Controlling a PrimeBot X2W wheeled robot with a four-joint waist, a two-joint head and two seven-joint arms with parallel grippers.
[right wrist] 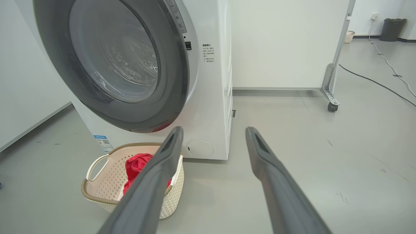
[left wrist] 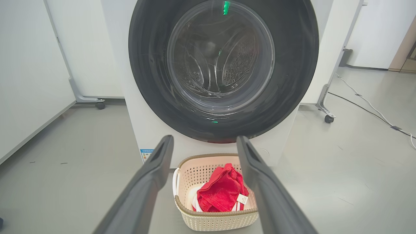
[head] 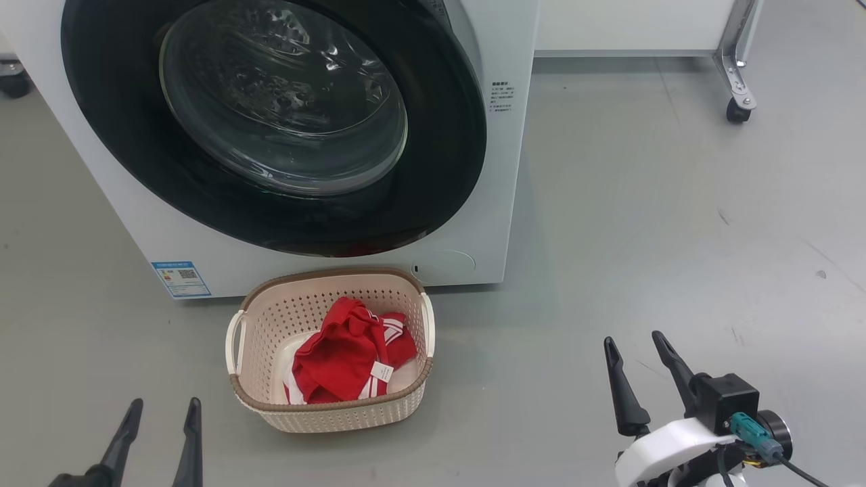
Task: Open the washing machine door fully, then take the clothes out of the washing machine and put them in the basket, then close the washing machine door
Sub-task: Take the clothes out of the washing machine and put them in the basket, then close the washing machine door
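Red cloth in perforated cream basket below glossy round door; all fingers apart.

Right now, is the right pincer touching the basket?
Apart. The head view shows a stretch of bare floor between the open right pincer and the basket.

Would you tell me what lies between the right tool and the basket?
Bare grey floor, as the head view shows: nothing between the right tool and the basket.

Wheeled wht panel; blk cable on gry floor.
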